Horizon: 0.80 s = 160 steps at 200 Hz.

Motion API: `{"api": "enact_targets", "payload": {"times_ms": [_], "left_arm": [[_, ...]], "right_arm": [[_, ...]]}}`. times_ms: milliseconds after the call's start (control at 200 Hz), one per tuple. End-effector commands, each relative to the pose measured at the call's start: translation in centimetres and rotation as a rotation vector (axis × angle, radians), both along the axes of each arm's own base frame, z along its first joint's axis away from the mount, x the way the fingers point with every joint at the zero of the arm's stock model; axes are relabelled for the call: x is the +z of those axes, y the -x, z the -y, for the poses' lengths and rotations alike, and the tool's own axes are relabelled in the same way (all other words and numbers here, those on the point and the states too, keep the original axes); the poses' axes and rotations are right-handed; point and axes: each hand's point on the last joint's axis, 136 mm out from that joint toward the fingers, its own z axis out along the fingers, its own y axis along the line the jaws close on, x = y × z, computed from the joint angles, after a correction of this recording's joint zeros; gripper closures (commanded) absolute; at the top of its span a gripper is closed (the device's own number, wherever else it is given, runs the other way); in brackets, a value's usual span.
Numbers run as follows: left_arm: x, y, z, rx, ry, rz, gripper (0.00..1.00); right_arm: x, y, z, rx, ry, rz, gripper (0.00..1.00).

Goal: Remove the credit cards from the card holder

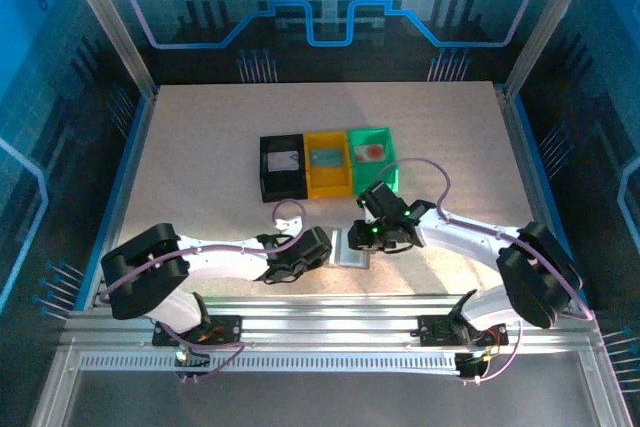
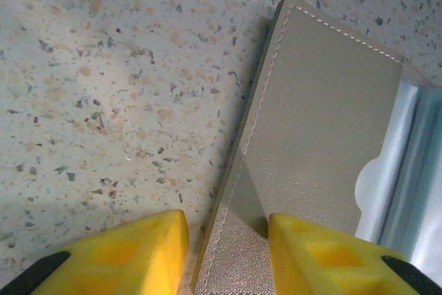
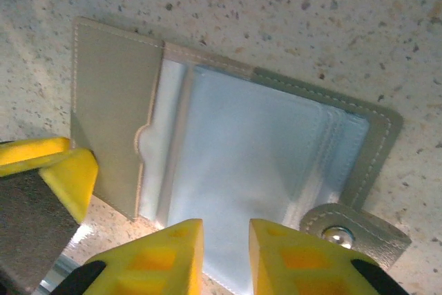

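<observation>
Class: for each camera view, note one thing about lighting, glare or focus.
Top external: blue cast from the lit walls, table evenly lit. Left wrist: glare streak on the table, near yellow fingers slightly soft. Right wrist: sheen on the card holder pockets.

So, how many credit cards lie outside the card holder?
3: a whitish card in the black bin, a bluish card in the yellow bin, a red-marked card in the green bin. Pockets of the card holder may hide more.

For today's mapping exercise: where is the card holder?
Top view: the card holder lies open between the left gripper and right gripper, nearside of the yellow bin.
</observation>
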Motion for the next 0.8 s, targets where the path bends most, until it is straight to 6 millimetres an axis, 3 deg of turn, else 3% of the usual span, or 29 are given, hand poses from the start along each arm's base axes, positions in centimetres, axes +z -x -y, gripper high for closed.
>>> {"api": "enact_targets", "payload": {"times_ms": [0,145,795], "left_arm": [[-3.9,5.0,0.1,-0.076,0.01,-0.22,0.62],[-3.7,5.0,0.0,-0.073,0.016,-0.215,0.62],[-4.4,5.6,-0.2,-0.074,0.015,-0.234,0.63]], "right_arm": [[0.9,-0.1,-0.4,-0.003,0.011,0.006,0.76],[-0.4,0.0,1.3,-0.043,0.105,-0.006,0.74],[-3.3,0.3,1.6,-0.082,0.166,-0.067,0.65]]}}
